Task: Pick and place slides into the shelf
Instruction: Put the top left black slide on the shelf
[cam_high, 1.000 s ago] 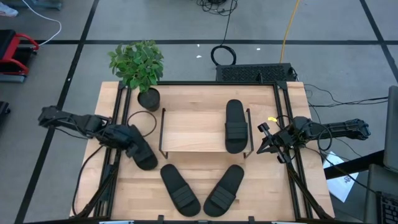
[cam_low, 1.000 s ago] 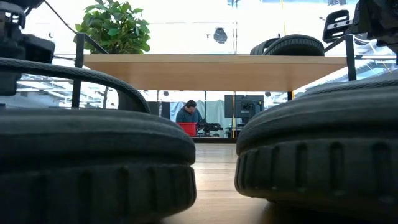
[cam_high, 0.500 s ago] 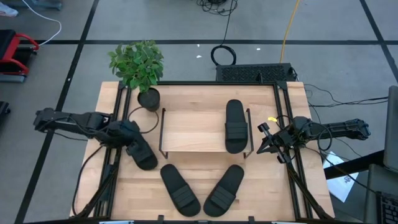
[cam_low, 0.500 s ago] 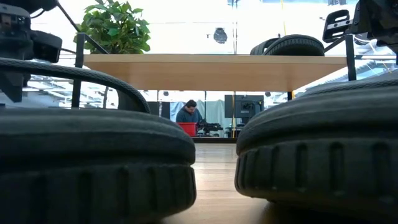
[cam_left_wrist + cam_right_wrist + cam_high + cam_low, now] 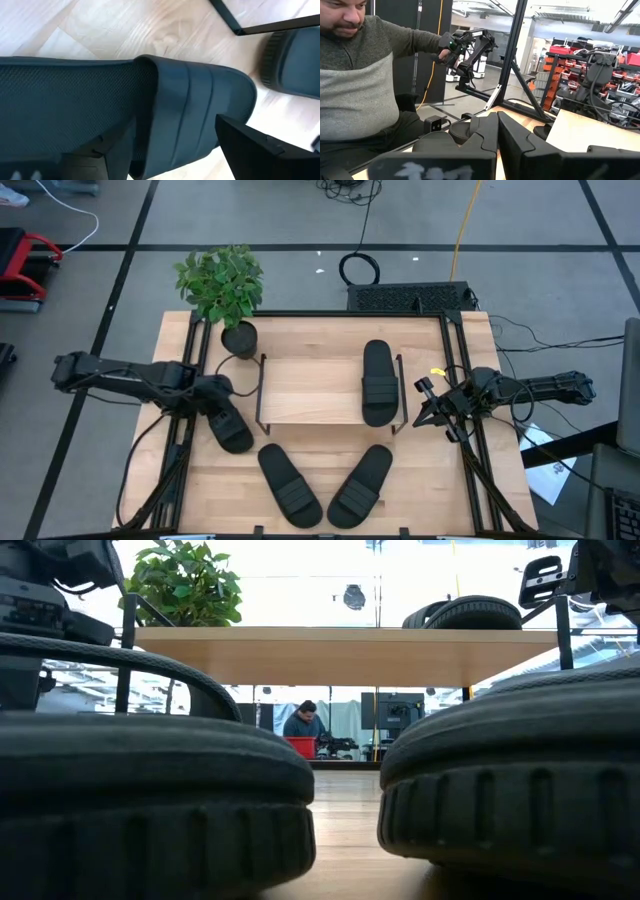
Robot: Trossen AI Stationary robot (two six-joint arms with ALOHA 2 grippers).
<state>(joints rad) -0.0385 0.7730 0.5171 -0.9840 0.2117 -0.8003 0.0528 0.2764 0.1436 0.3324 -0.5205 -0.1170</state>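
High view shows the wooden table (image 5: 420,490) with the shelf (image 5: 310,390) at its middle, one slide (image 5: 378,382) lying lengthwise on the right part of the light top board. A potted plant (image 5: 222,288) stands at the table's far left corner, just beyond the shelf's left end, and a loop of black cable (image 5: 228,370) lies between the pot and the left claw (image 5: 222,392). That claw hangs over the heel end of a second slide (image 5: 228,423) resting on the table left of the shelf; its fingers stand apart on either side of the sandal, and in the left wrist view the ribbed strap (image 5: 200,120) fills the gap between them without being pinched. Two more slides (image 5: 290,480) (image 5: 361,484) lie on the table in front of the shelf, toes angled towards each other. The right claw (image 5: 428,402) waits at the table's right edge, beside the shelf's right legs, its fingers pressed together and empty. Black frame rails run along both sides of the table, and cables trail over the grey tiled floor (image 5: 120,220). Low view is largely blocked by the two nearest soles; between them, under the shelf board, a seated person (image 5: 301,722) shows far off in a bright workshop. Right wrist view shows another person in a grey sweater (image 5: 355,90) close by, with another robot arm (image 5: 467,45) and racks behind.
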